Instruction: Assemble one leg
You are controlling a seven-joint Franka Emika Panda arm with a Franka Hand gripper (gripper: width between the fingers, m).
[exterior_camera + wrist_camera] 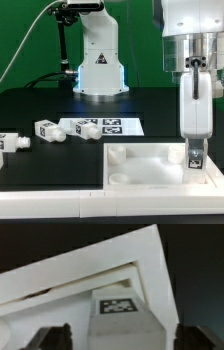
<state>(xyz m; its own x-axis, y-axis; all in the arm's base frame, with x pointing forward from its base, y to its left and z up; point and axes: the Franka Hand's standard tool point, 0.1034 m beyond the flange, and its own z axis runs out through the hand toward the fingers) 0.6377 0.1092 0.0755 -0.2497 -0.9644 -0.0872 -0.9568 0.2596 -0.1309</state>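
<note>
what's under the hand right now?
Under the hand, a small white square-sectioned leg with a black-and-white tag stands upright at a corner of the large flat white square tabletop. Its lower end and any hole beneath are covered.

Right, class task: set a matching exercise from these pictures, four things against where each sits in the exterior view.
Things:
1 marker board
2 tabletop
3 loose legs
4 hand

Places:
a exterior view's far left
b over the standing leg at the tabletop's corner
c front, towards the exterior view's right
d flat, mid-table

Pairs: 1-d, 2-c, 3-a, 4-b
</note>
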